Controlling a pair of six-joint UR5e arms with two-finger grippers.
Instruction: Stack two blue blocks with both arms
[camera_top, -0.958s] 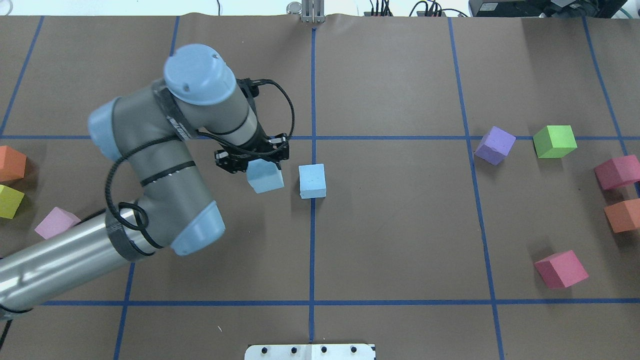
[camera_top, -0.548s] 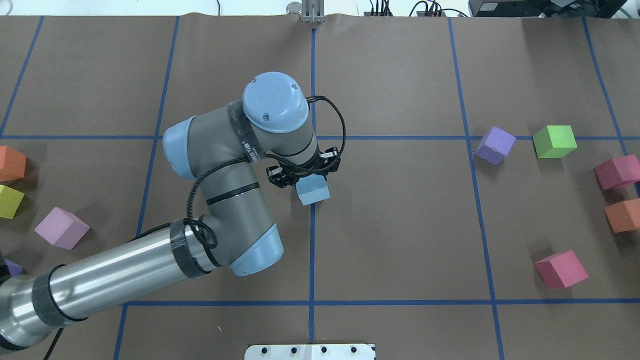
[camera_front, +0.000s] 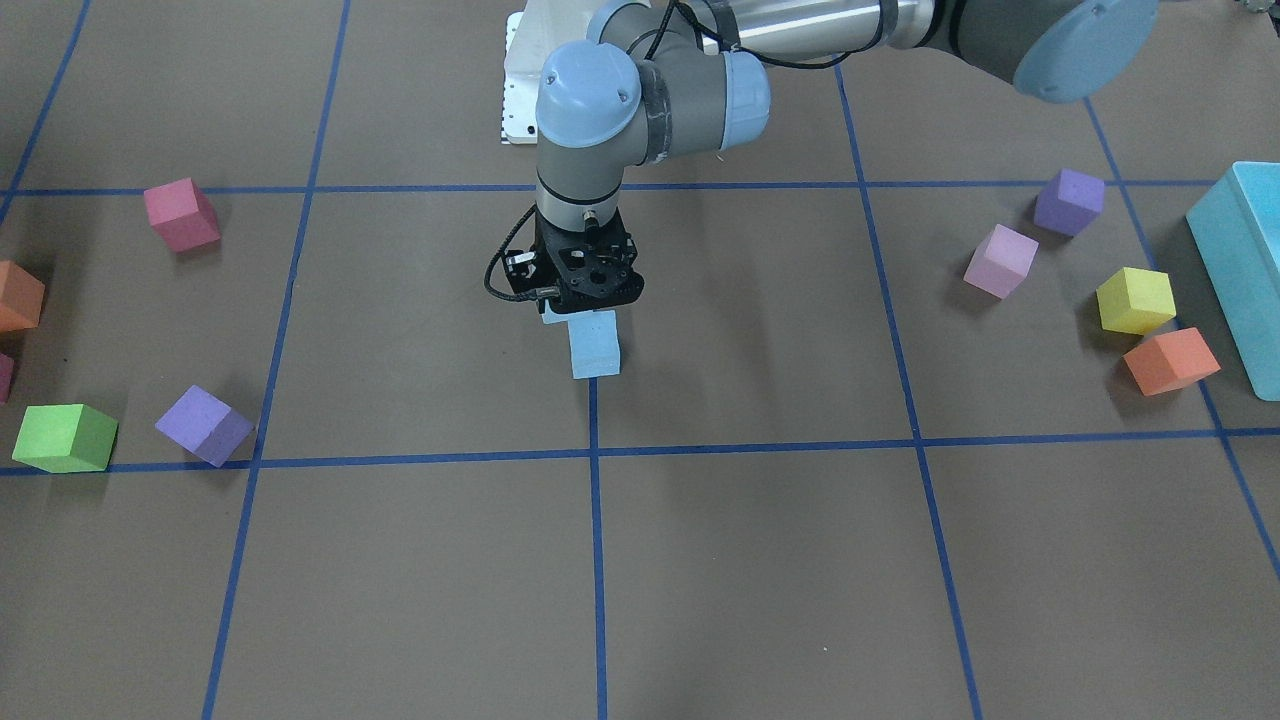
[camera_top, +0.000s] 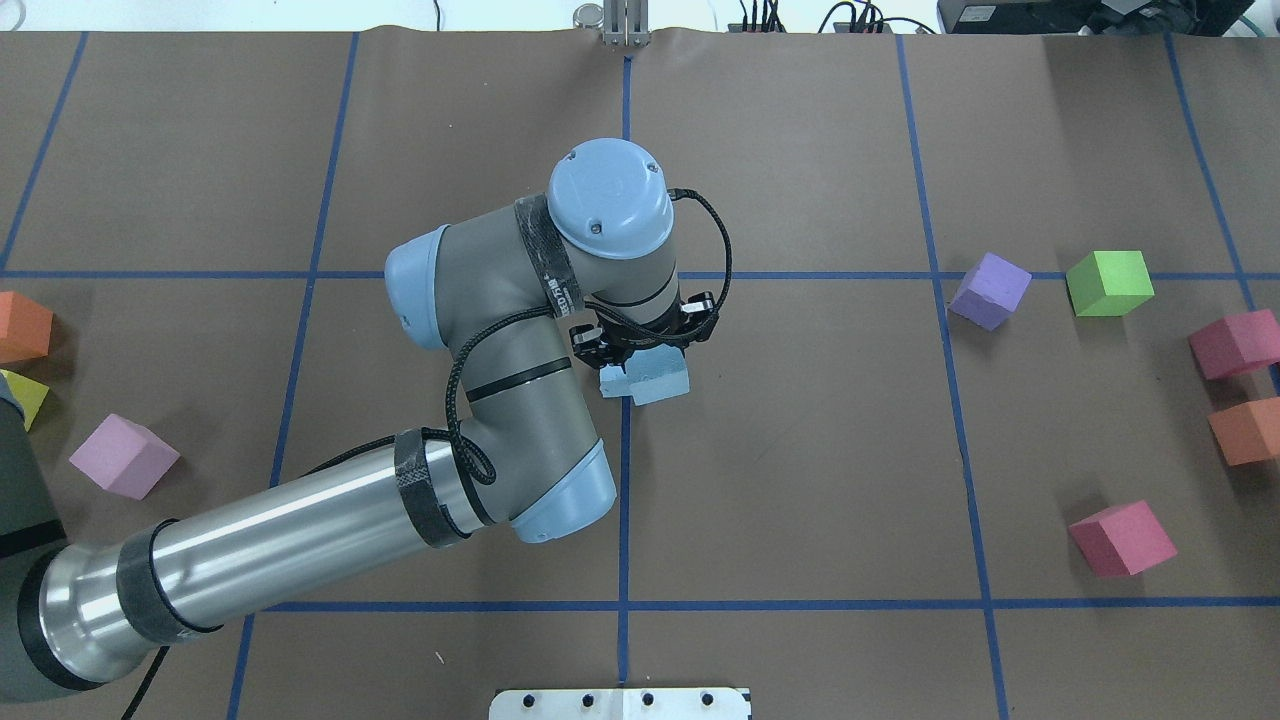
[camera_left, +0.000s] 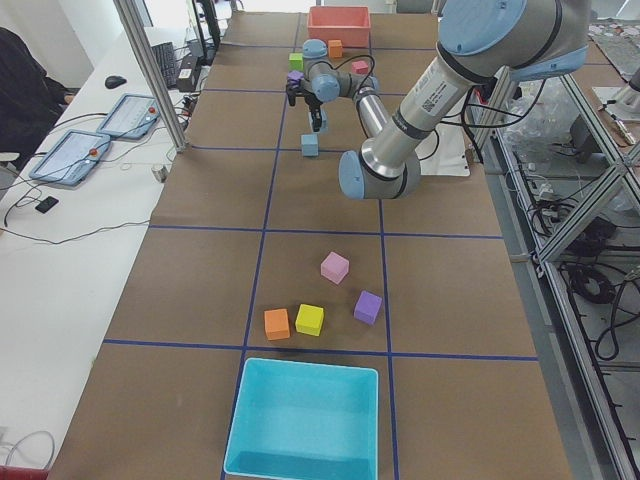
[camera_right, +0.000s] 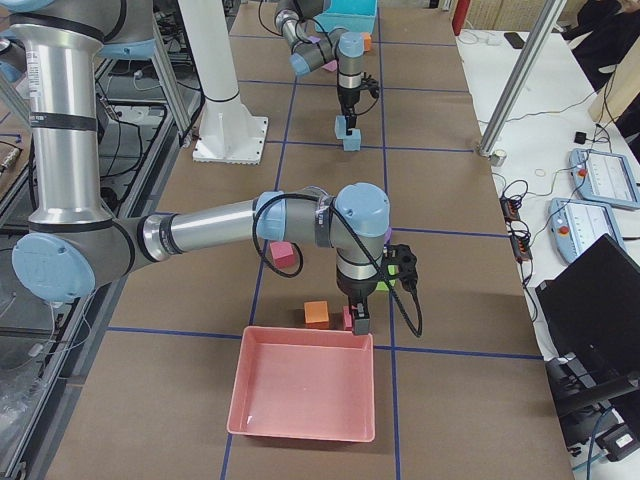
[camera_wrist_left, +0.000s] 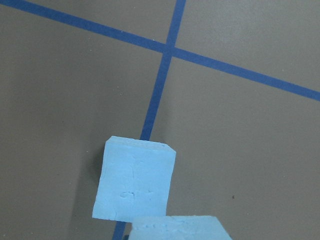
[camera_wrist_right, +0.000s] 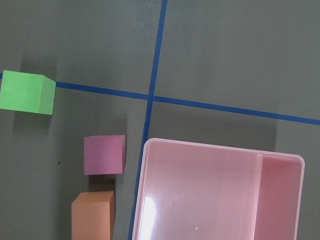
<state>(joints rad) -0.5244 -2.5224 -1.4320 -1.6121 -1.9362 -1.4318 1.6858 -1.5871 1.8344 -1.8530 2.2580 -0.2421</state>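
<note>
- The left tool (camera_top: 648, 350) clamps one blue block (camera_top: 662, 380), held just above the other blue block (camera_front: 594, 345) at the desk's (camera_top: 800, 480) middle;
- the right tool (camera_right: 358, 322) hangs near the desk's right end; it is empty; whether it is open I cannot tell;
- stacking seems unfinished: lowering and release remain

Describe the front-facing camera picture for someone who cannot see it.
A grey robot arm reaches down over the brown table, its black jaws gripping a pale blue block, mostly hidden, just over a second blue block. Other coloured blocks lie scattered at both sides.
</note>
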